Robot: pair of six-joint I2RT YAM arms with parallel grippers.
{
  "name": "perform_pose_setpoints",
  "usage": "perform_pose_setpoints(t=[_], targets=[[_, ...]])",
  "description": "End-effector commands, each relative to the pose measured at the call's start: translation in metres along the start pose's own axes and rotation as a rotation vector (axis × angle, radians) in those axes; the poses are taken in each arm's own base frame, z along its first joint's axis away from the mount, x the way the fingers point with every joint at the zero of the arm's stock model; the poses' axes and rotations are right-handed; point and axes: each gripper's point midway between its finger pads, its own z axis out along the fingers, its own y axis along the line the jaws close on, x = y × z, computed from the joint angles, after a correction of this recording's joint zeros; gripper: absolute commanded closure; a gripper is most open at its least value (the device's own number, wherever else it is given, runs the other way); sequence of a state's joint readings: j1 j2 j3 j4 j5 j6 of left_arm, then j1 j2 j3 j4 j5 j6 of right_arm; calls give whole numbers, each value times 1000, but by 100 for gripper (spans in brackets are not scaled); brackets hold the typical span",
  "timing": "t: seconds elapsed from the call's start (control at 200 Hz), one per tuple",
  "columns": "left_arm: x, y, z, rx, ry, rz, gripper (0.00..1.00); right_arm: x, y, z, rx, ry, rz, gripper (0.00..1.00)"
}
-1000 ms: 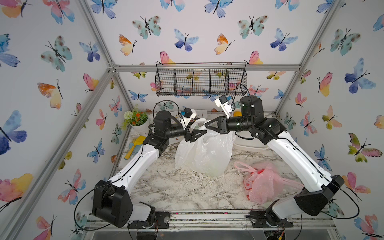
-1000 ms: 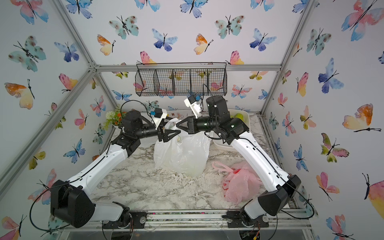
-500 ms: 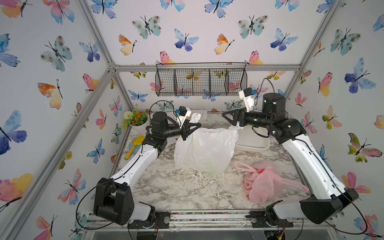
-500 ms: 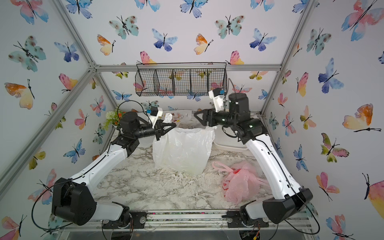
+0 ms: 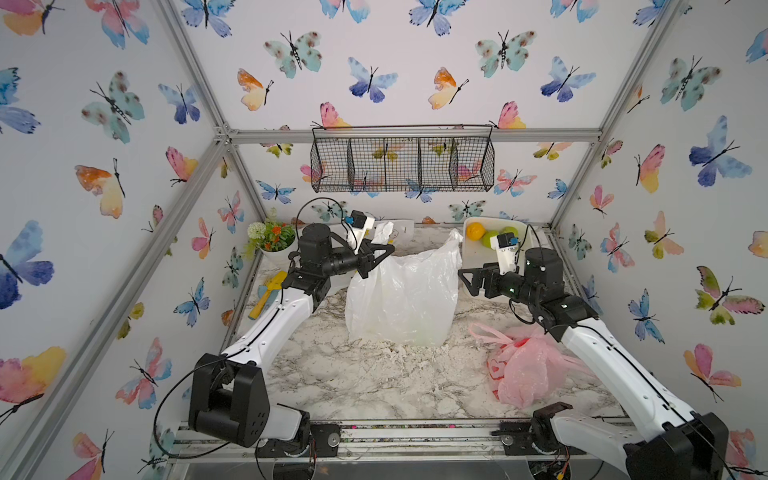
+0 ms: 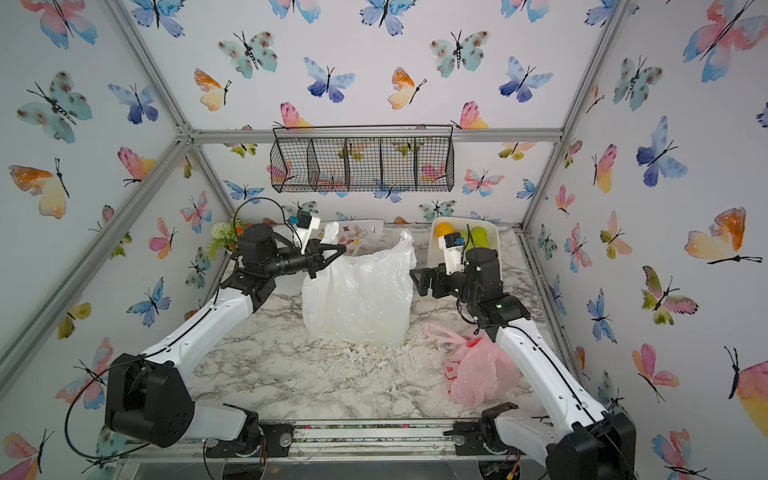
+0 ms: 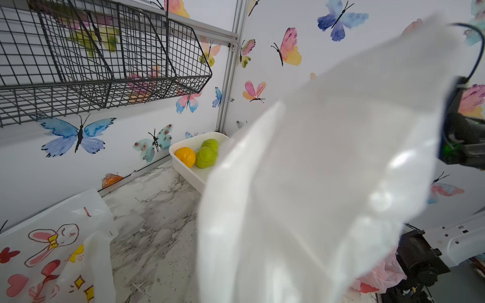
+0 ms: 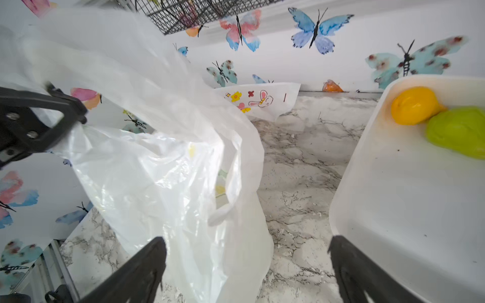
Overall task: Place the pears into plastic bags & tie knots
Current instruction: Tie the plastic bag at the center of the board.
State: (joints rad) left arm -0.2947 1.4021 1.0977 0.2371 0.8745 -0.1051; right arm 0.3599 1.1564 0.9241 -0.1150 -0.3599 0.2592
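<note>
Contents of the translucent white plastic bag (image 5: 401,291) at the middle of the bench (image 5: 332,374) cannot be made out; the left gripper (image 5: 388,250), jaws pressed together, pinches its handle. The right gripper (image 5: 464,282) stands spread beside it, empty; glossy green pears (image 5: 489,241) lie at the back right corner.

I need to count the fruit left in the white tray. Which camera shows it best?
The left wrist view: one orange-yellow fruit and two green fruits show clearly in the tray. The right wrist view cuts it off, showing one green. In both top views the right arm's camera covers part.
</note>
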Motion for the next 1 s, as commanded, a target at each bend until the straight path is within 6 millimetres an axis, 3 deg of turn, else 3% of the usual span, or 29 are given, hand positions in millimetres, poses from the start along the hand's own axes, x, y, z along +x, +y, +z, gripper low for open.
perform_pose_setpoints(t=[0.0,0.1,0.215,0.395,0.806,0.911,0.996], targets=[[-6,-13,-5,24,9,15,93,-59,28,11,-154,-229,-107,1],[-5,-16,-9,21,14,34,91,-63,31,30,-222,-243,-107,5],[-7,-22,-10,39,10,44,87,-66,36,39,-274,-272,-138,8],[-7,-20,-10,42,21,40,85,-54,44,62,-396,-232,-159,19],[-4,-11,-10,5,39,10,88,-59,58,61,-512,-286,-138,97],[-4,5,-13,-87,99,-27,90,-53,71,49,-503,-264,-150,97],[1,15,-10,-128,207,-61,93,-33,94,51,-431,-176,-259,97]])
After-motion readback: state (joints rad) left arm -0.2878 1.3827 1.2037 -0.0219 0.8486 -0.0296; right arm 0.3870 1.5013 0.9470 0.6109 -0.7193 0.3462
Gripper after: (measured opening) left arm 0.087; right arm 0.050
